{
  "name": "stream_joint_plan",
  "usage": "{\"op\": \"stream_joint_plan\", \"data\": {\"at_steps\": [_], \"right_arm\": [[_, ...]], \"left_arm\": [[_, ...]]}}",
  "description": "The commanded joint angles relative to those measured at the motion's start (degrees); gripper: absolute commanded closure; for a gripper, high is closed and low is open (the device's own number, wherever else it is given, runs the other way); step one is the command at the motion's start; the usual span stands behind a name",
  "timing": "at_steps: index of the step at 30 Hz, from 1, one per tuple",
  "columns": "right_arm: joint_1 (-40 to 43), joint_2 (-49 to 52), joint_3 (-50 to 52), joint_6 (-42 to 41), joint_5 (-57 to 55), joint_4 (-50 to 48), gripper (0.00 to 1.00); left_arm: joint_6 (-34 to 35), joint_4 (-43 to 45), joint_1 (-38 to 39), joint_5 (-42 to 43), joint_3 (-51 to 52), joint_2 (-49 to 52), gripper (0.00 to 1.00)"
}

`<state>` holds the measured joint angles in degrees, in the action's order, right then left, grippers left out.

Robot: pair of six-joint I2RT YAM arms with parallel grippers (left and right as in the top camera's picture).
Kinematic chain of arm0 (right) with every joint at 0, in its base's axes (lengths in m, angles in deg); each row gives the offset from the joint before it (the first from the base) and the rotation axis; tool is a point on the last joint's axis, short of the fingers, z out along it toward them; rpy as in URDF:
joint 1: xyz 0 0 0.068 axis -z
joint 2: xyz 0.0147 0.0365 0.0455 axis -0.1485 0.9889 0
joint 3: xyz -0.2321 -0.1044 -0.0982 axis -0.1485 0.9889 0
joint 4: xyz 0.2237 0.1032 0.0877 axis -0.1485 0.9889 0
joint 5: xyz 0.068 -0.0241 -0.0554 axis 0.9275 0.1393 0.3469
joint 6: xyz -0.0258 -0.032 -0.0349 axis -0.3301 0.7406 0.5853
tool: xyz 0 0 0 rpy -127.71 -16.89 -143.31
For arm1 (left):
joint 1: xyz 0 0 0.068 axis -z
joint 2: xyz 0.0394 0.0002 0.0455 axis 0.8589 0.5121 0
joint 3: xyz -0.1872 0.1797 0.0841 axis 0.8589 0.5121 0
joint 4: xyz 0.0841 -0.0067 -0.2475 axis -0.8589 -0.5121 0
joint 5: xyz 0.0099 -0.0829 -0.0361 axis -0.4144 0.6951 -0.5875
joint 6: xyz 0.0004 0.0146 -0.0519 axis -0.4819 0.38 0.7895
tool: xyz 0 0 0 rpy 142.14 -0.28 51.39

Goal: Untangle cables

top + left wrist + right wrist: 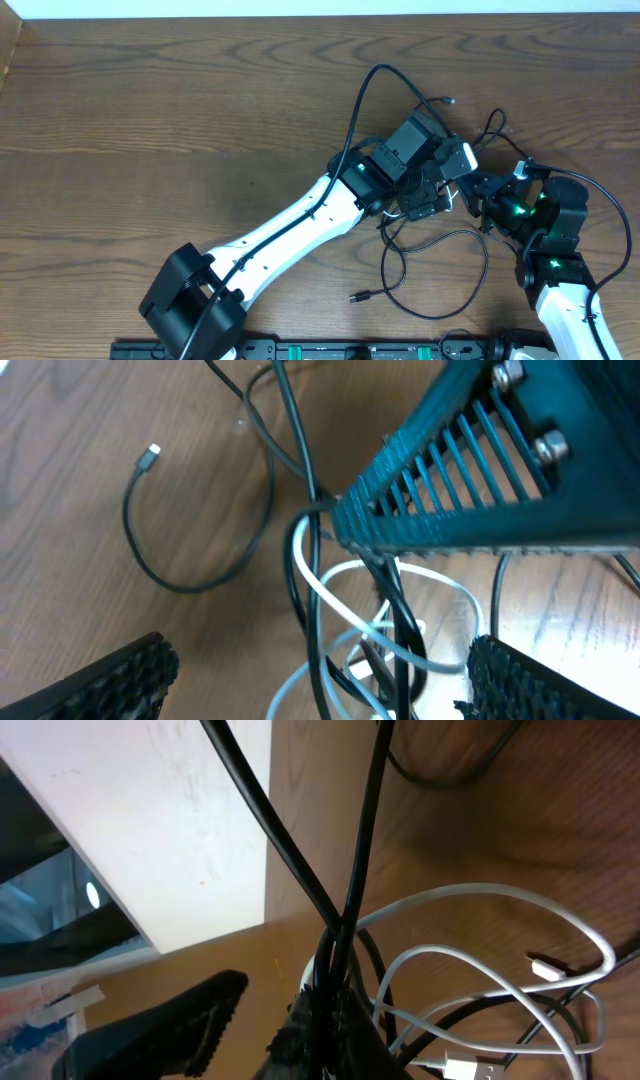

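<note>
The cables (437,272) lie tangled at centre right of the table, black loops trailing toward the front. In the left wrist view my left gripper (320,682) is open, its fingers (110,682) spread wide on either side of a knot of black cords and a white cord (330,595), touching none of them. My right gripper (482,192) sits just right of the left gripper (432,198). In the right wrist view the right gripper (326,1012) is shut on two black cords (345,910) that rise from it. White cord loops (500,952) and a white plug (466,1069) lie beside it.
One black cord arches away toward the table's back, ending in a plug (448,100). Another plug (357,297) lies in front of the tangle. A black loop with a small plug (152,452) rests on the wood left of the knot. The left arm (290,225) crosses the table diagonally.
</note>
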<state>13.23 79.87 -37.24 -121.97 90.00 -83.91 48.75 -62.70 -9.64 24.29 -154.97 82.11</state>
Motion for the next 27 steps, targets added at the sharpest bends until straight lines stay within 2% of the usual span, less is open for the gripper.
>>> {"op": "stream_joint_plan", "data": {"at_steps": [1, 19, 20, 21, 22, 27], "right_arm": [[-0.4, -0.3, -0.5, 1.0, 2.3, -0.3, 0.99], [-0.4, -0.2, -0.5, 2.1, 3.3, -0.3, 0.99], [-0.4, -0.2, -0.5, 2.2, 3.3, -0.3, 0.99], [-0.4, -0.2, -0.5, 2.5, 3.2, -0.3, 0.99], [-0.4, -0.2, -0.5, 2.8, 2.8, -0.3, 0.99], [-0.4, -0.2, -0.5, 3.5, 2.0, -0.2, 0.99]], "left_arm": [[0.3, 0.3, 0.0, -0.8, 0.1, 0.3, 0.07], [0.3, 0.9, 0.0, -0.8, 0.1, 2.3, 0.07], [0.3, 0.9, 0.0, -0.8, 0.1, 2.3, 0.14], [0.3, 0.9, 0.0, -0.8, 0.1, 2.3, 0.51], [0.3, 0.9, 0.0, -0.8, 0.1, 2.3, 0.92], [0.3, 0.9, 0.0, -0.8, 0.1, 2.3, 0.92]]}}
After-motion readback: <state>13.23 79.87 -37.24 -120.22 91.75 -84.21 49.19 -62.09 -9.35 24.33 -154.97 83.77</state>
